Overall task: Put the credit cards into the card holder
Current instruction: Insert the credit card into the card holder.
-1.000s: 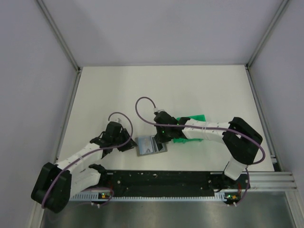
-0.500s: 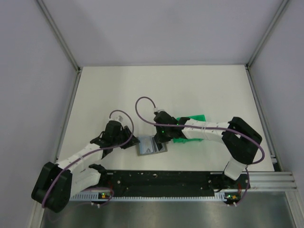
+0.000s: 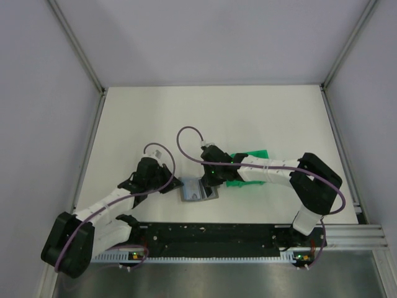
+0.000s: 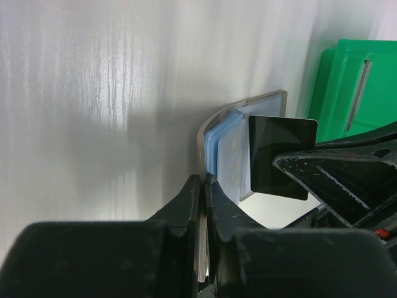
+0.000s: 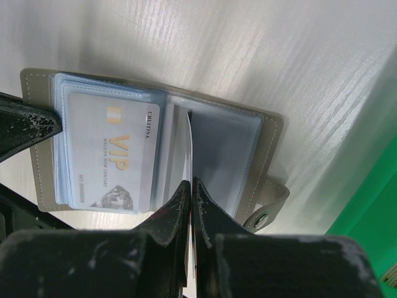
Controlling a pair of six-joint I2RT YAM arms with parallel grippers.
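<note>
The card holder point(image 3: 193, 190) lies open on the table between the two grippers. In the right wrist view the card holder point(image 5: 268, 144) shows clear sleeves, with a VIP credit card point(image 5: 111, 155) in the left one. My left gripper point(image 4: 203, 179) is shut on the holder's left cover point(image 4: 208, 124) and holds that edge up. My right gripper point(image 5: 190, 183) is shut on a thin credit card point(image 5: 189, 139), seen edge-on, standing over the holder's middle sleeves. From the left wrist view this card point(image 4: 280, 155) looks dark and tilted.
The bright green frame tray point(image 3: 248, 167) sits just right of the holder, under the right arm, and shows in the left wrist view point(image 4: 353, 87). The black rail point(image 3: 217, 239) runs along the near edge. Grey walls stand on both sides.
The left gripper has shifted slightly right and away, lifting the holder's left cover, so the holder looks narrower from above. The right gripper with its card has hardly moved.
</note>
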